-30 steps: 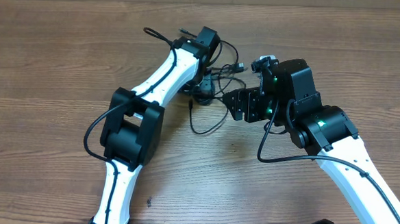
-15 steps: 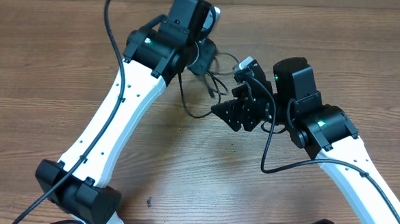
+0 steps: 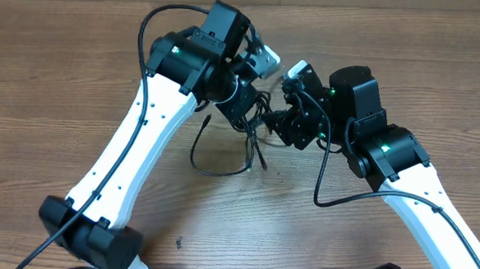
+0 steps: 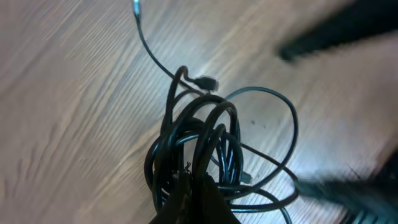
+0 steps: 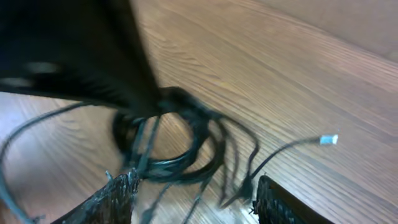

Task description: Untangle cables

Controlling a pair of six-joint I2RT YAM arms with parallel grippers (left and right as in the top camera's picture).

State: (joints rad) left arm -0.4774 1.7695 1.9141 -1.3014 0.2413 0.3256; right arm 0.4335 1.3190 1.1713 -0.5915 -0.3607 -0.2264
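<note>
Over mid-table (image 3: pixel 61 100), overhead, the left gripper (image 3: pixel 243 100) pinches the cables (image 3: pixel 253 123); the right gripper (image 3: pixel 283 120) is just to their right. Left wrist: the cables bunch at the closed fingers (image 4: pixel 193 202). Right wrist: jaws wide, the cables just beyond.

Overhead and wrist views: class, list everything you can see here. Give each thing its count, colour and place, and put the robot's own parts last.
cables: one tangled bundle, number of strands cannot be told, black, hanging from the left claw over the middle of the table, with loops trailing onto the wood
plug ends: at least two, one silvery and one dark, at loose strand tips
table: one, brown wood grain, under everything
arms: two, white with black joints, left and right
left claw: one, black, shut on the cables
right claw: one, black, open, fingers either side of the hanging strands
</note>
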